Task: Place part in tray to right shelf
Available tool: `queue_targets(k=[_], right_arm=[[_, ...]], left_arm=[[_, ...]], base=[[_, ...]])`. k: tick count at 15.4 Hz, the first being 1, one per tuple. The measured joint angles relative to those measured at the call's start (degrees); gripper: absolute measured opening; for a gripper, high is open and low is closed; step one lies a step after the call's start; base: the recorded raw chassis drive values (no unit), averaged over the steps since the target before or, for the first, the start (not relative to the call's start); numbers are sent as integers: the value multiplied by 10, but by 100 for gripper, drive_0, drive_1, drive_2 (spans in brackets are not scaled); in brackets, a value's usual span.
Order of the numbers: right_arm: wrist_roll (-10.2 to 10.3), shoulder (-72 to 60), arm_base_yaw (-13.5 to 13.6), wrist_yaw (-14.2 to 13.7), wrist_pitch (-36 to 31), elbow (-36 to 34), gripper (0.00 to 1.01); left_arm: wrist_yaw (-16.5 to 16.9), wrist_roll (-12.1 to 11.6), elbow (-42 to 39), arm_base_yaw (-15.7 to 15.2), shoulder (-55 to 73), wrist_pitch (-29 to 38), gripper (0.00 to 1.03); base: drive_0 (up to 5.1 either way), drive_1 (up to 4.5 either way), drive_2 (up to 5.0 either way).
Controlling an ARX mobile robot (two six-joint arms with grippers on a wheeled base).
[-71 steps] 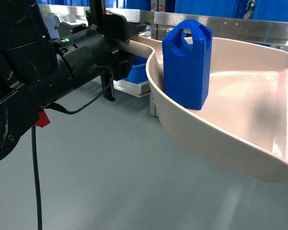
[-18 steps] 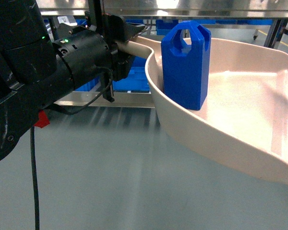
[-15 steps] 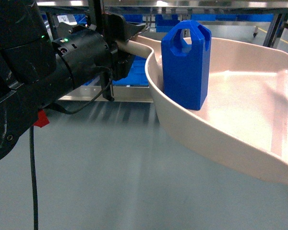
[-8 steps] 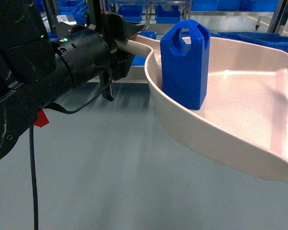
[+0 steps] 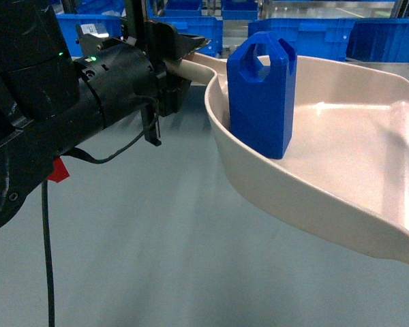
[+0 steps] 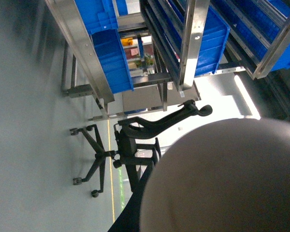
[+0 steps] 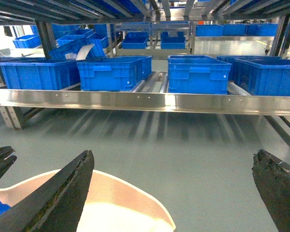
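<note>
upright blue part (image 5: pixel 260 95), one only, stands in the tray (image 5: pixel 341 184) at centre right of the head view, its long axis vertical and its notched loop hole uppermost, opening toward the top edge of the frame. it is smooth, glossy plastic, a rectangular body with bevelled top corners, and it sits on the tray floor close against the curved left rim. the single tray is pale beige-pink plastic, dustpan-shaped, with a raised rounded rim and a shiny flat floor; its straight handle (image 5: pixel 191 68) runs up and left toward the upper middle of the frame, so the tray's long axis slants from upper left to lower right.

the left gripper (image 5: pixel 172 63), black and matte, is closed around that handle at upper left, with a black cable looping beneath the arm. in the left wrist view the tray's pale rounded underside fills the lower right.

the right gripper (image 7: pixel 171 188) shows in its wrist view as two dark, rough-faced fingers (image 7: pixel 58 193) at the lower left and lower right corners, spread wide with nothing between them; the tray's curved rim lies below.

beyond, across the upper part of that view, the right shelf (image 7: pixel 145 101) shows one flat steel front rail, with four blue ribbed crates (image 7: pixel 198 72) in a row behind it.
</note>
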State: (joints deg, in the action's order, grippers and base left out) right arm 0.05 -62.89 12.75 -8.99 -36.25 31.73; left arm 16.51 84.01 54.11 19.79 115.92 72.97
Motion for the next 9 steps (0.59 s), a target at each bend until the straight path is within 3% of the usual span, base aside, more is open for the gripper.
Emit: queue_targets(k=[4, 9], right_arm=[[0, 0, 0, 0, -2, 0, 98], [0, 0, 0, 0, -2, 0, 98]], left_arm=[[0, 0, 0, 0, 0, 3, 12], [0, 0, 0, -1, 0, 3, 12]], base=[[0, 0, 0], [361, 86, -475]])
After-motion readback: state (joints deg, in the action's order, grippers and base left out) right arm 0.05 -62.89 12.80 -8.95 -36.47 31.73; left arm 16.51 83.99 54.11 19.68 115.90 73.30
